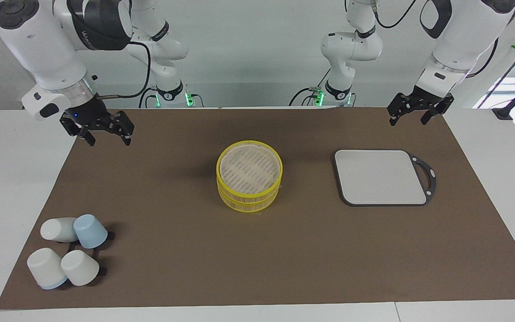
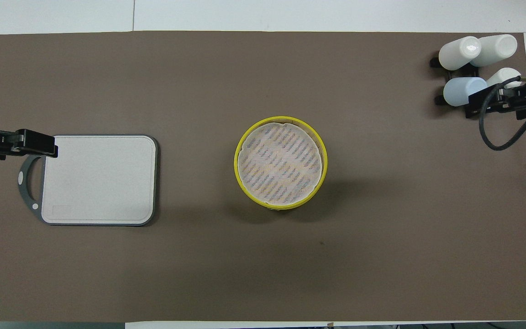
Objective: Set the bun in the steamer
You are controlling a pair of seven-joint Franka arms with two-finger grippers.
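Note:
The steamer (image 1: 217,172) stands at the middle of the brown mat, two yellow-rimmed tiers stacked, its pale slatted top (image 2: 280,162) showing. The bun is out of view in both views. My right gripper (image 1: 109,142) hangs open and empty over the mat's edge at the right arm's end, close to the robots; seen from above, the right gripper (image 2: 496,101) overlaps the cups. My left gripper (image 1: 407,121) hangs open and empty over the mat at the left arm's end. In the overhead view the left gripper (image 2: 34,144) sits over the grey board's handle side.
A flat grey square board (image 1: 380,177) with a dark handle lies between the steamer and the left arm's end, also in the overhead view (image 2: 98,179). Several white and pale-blue cups (image 1: 67,250) lie on a black rack at the right arm's end, farthest from the robots (image 2: 473,61).

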